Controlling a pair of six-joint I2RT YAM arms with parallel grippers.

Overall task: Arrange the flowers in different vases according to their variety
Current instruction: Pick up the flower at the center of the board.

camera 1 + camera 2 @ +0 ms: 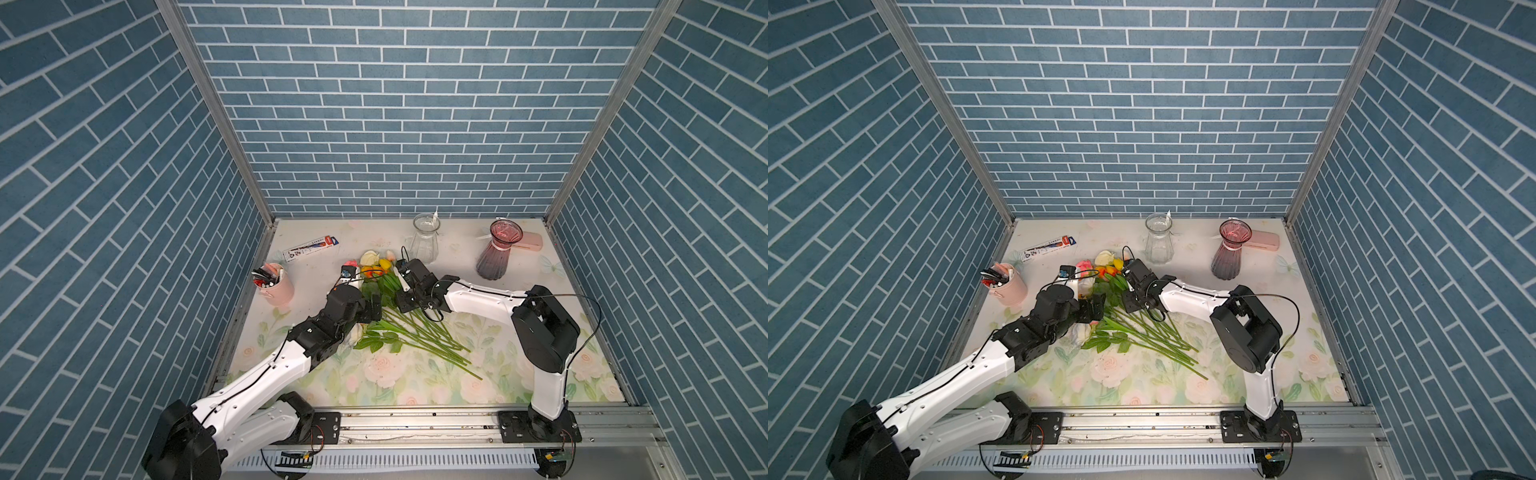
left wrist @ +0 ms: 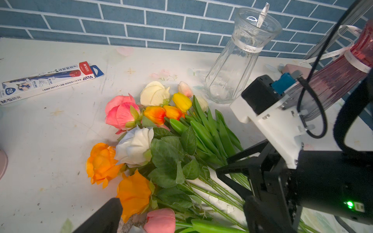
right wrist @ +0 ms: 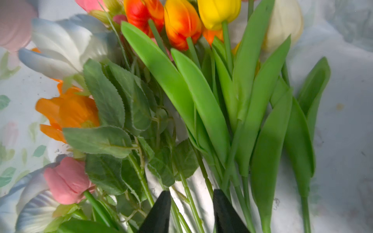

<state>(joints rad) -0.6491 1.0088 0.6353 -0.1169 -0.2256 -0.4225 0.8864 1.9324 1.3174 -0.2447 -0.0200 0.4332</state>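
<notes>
Finds flowers heaped at the middle of the desk, heads toward back edge; clear vase and purple vase upright near that edge. Straddles stems with right gripper, fingers apart, not pinching. Holds left gripper spread wide above the heap

top cams: stereo pair, high, front, look down on whole table, near-same view | L wrist cam: low, close, faces flowers, back wall | R wrist cam: v. close behind my right claw, same flowers
</notes>
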